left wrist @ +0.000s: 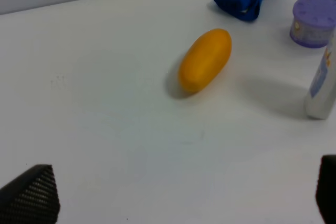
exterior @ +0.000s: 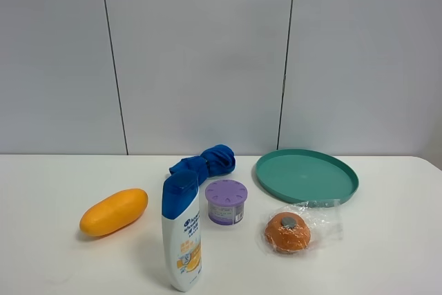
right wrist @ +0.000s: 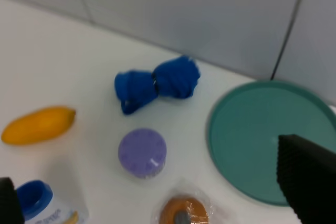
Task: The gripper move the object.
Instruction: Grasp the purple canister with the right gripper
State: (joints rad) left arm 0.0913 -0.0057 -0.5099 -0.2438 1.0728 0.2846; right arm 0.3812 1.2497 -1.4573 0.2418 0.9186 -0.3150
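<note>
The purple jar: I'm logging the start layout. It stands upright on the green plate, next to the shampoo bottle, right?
Not on the plate. The purple jar stands upright on the white table, apart from the green plate, as the exterior high view shows. It is next to the shampoo bottle.

lilac jar [exterior: 226,202] upright, shampoo bottle [exterior: 181,240] just beside, teal plate [exterior: 307,174] behind

Shampoo bottle [exterior: 182,236] just beside jar [exterior: 226,202], cloth [exterior: 204,162] behind, open table [exterior: 235,260] in front
</note>
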